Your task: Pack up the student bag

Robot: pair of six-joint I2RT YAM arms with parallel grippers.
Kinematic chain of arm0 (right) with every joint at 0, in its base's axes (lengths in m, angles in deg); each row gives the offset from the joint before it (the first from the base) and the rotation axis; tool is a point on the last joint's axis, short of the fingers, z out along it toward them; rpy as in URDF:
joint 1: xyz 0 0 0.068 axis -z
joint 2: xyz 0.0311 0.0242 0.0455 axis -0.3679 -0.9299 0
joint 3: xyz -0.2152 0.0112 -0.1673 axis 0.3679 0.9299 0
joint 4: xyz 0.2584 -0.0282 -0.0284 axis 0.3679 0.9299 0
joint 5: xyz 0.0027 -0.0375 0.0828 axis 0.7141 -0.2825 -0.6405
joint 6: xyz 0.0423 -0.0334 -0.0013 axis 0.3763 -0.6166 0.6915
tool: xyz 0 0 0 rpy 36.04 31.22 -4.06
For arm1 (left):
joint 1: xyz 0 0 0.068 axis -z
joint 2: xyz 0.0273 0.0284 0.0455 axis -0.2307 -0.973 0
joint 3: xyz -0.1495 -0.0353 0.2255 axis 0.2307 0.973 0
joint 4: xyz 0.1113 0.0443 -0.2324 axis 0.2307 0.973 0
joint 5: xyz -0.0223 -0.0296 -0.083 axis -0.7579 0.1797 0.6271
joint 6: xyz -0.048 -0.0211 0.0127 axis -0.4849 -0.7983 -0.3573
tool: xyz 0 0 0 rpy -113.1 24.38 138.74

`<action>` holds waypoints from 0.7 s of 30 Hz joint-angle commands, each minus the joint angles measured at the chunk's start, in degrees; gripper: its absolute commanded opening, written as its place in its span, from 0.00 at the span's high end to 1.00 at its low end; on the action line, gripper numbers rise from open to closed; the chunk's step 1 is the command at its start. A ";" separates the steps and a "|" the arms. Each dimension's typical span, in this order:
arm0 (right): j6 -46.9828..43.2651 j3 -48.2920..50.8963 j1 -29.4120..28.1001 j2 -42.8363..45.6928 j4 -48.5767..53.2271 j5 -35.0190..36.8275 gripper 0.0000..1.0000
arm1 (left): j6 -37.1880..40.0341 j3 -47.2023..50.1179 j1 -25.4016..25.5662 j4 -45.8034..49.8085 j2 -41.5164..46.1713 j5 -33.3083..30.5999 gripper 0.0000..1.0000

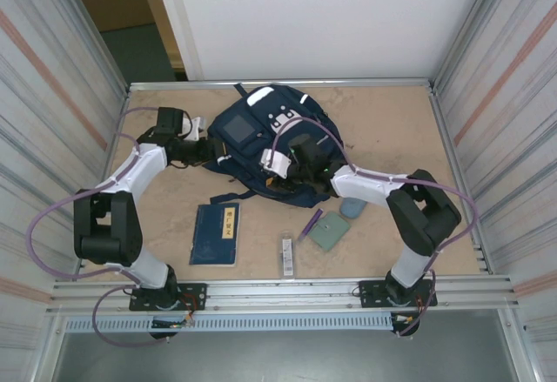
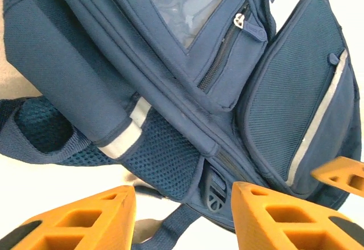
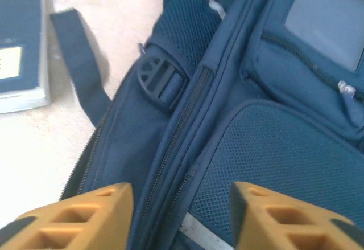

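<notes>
The student bag (image 1: 261,130), navy with white patches, lies flat at the back middle of the table, front pocket up. My left gripper (image 1: 213,150) is at its left side and stands open; in the left wrist view the gripper (image 2: 183,218) has its orange fingers either side of a mesh strap pad and a dark buckle (image 2: 214,192) on the student bag (image 2: 170,90). My right gripper (image 1: 293,169) hovers open over the bag's near edge. In the right wrist view the gripper (image 3: 182,218) straddles the closed zipper lines (image 3: 176,130) of the student bag (image 3: 273,147), holding nothing.
A flat dark-blue book (image 1: 215,234) lies in front of the bag, its corner also in the right wrist view as the book (image 3: 20,39). A purple pen (image 1: 311,224), a grey-green case (image 1: 331,231), a rounded blue-grey object (image 1: 353,206) and a clear narrow box (image 1: 288,256) lie front right. Metal rails edge the table.
</notes>
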 commanded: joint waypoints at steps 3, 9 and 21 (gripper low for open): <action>10.74 2.31 0.86 7.88 -6.09 7.07 0.38 | 5.21 -5.06 7.75 2.74 2.75 -1.95 0.50; 26.08 3.30 12.11 21.17 5.14 12.37 0.01 | 25.61 -9.54 24.08 0.35 -0.32 -6.39 0.46; 56.83 4.93 41.71 31.46 29.72 8.18 0.01 | 35.11 -21.91 37.13 -6.70 -19.86 -18.67 0.36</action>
